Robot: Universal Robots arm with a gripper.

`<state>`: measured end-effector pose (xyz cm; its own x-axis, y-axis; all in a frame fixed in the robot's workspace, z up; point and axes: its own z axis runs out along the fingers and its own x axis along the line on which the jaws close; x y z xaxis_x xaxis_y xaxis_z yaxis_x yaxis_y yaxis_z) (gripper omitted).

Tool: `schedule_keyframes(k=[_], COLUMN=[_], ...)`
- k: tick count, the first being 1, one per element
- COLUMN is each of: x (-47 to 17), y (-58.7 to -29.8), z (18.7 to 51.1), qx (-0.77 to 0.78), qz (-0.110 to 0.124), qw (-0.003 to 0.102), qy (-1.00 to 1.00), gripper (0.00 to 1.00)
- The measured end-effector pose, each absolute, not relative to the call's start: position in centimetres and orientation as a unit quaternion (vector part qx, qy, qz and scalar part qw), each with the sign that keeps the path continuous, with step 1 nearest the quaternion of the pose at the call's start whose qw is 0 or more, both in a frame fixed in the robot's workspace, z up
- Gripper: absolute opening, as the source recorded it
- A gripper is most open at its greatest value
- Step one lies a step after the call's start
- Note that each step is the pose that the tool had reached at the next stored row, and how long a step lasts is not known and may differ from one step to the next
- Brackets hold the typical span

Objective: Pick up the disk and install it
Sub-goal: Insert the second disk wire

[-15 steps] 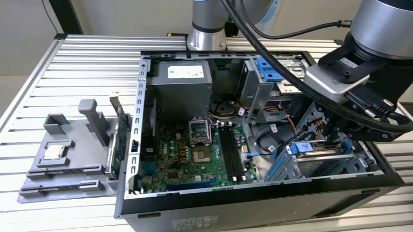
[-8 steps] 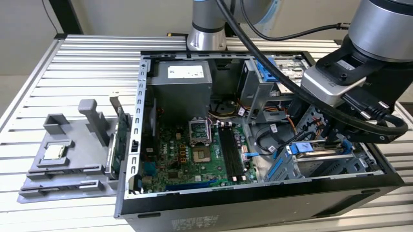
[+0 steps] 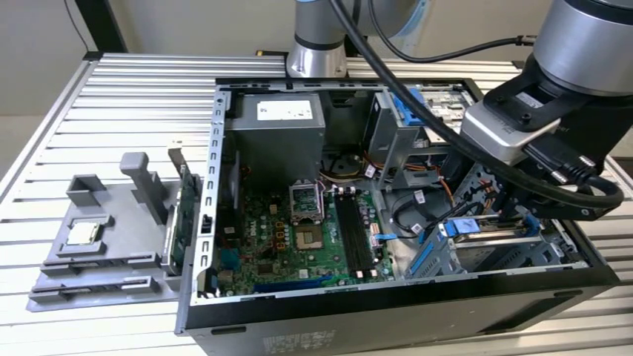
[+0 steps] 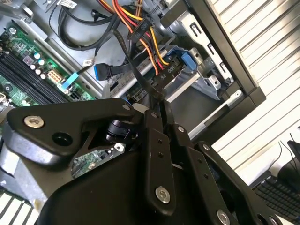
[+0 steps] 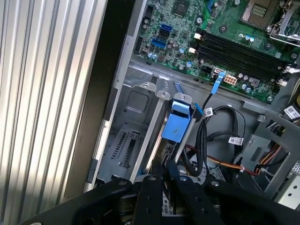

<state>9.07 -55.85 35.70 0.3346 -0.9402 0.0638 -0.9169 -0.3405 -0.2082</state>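
We saw the open computer case (image 3: 396, 311) lying on the ribbed metal table (image 3: 129, 89), its motherboard (image 3: 296, 237) exposed. The gripper (image 3: 514, 215) hung inside the case at the corner nearest the exterior view's right, over the drive bay (image 5: 136, 117). Its fingers (image 5: 157, 178) were drawn nearly together, pinching the top edge of the disk (image 5: 176, 124), whose blue rail showed standing upright between the bay's metal walls, partly sunk into the slot. In the exterior view the disk's blue edge sat just below the gripper. A grey holder (image 3: 99, 245) with a small chip (image 3: 84, 231) rested on the table beside the case.
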Motion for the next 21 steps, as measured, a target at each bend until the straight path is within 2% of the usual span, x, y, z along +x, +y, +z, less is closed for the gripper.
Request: schedule_keyframes(k=[15,21], x=[9.06,8.81], y=[-55.85,-55.84], z=[35.58,35.36], qx=[-0.814,-0.811], qz=[-0.086,-0.082], qw=[0.067,0.073], qy=[0.571,0.575], gripper=[0.00,0.00])
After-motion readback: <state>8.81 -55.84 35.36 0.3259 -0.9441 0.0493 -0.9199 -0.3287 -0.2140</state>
